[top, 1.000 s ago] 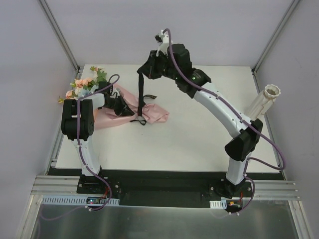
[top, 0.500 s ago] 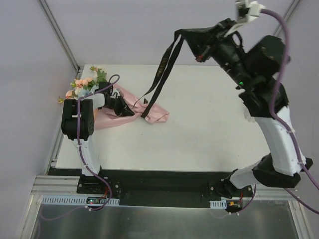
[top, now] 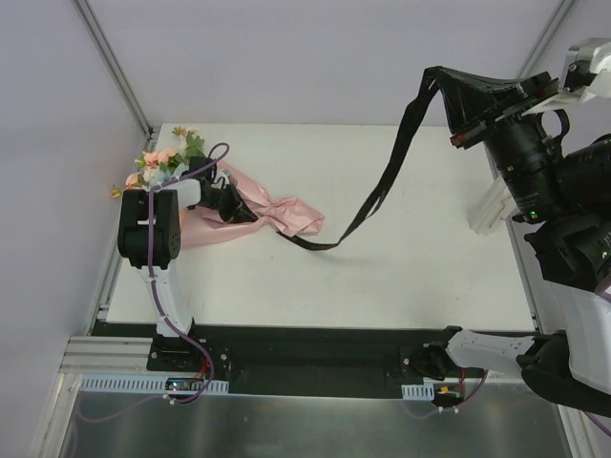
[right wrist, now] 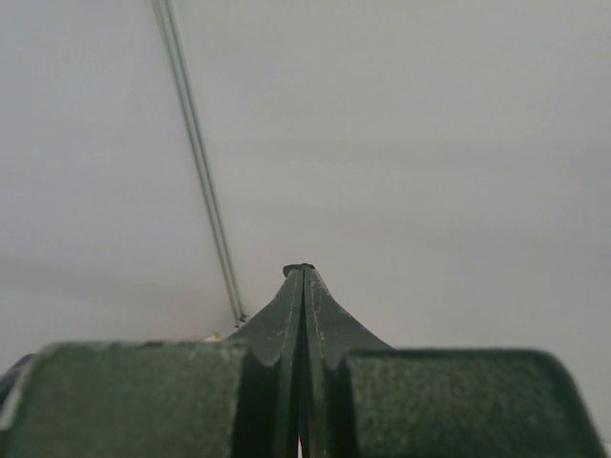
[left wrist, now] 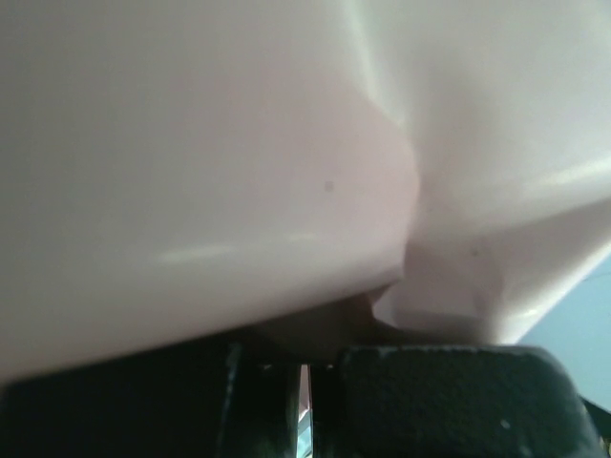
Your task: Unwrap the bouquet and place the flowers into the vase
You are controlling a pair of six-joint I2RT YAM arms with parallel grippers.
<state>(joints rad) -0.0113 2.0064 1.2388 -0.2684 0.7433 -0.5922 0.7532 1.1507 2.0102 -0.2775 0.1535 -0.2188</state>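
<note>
I log: right gripper [top: 456,91] raised high, clamped on ribbon [top: 382,186], low end on worktop [top: 401,277]; left gripper [top: 227,202] closed on bouquet [top: 277,212] paper, flowers [top: 167,157] far left

Black ribbon [top: 382,186], printed, against white table [top: 420,267]. Pink paper [top: 282,218], glossy. Peach, cream and green flowers [top: 167,160]; cream-white vase [top: 487,205].

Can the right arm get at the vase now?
Likely not yet: the right gripper is shut on the black ribbon, held high. The vase stands near that arm, so reach looks fine once it lets go.
</note>
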